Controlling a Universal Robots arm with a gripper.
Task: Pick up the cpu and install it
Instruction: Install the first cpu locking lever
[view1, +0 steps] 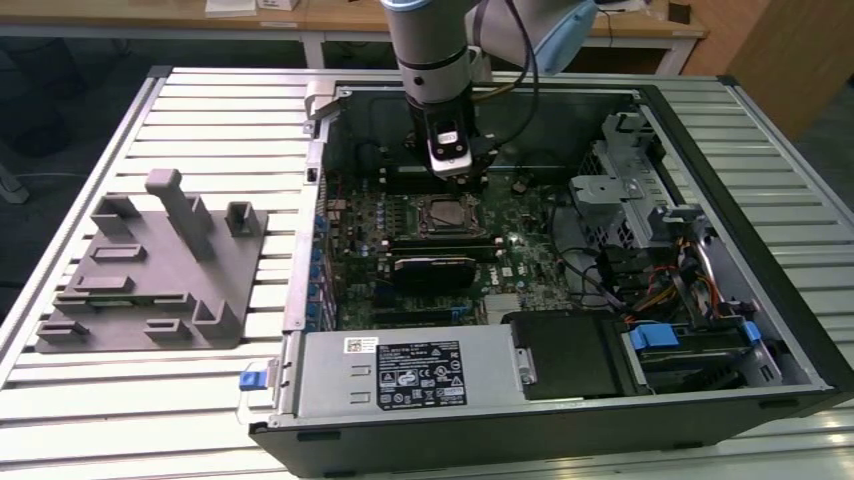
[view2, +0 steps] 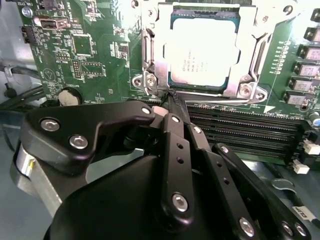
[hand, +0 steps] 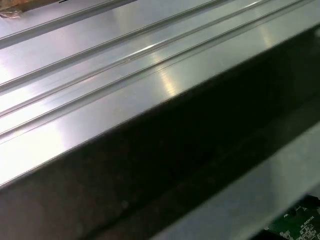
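Your black gripper (view2: 172, 100) hangs inside the open computer case (view1: 747, 330) — jaws pressed together, holding nothing. Just beyond its tips, the small square silver-grey cpu (view2: 202, 52) sits in the motherboard socket — metal frame around it.

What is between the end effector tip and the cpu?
In the second wrist view, the socket frame's metal edge lies between the end effector and the cpu.
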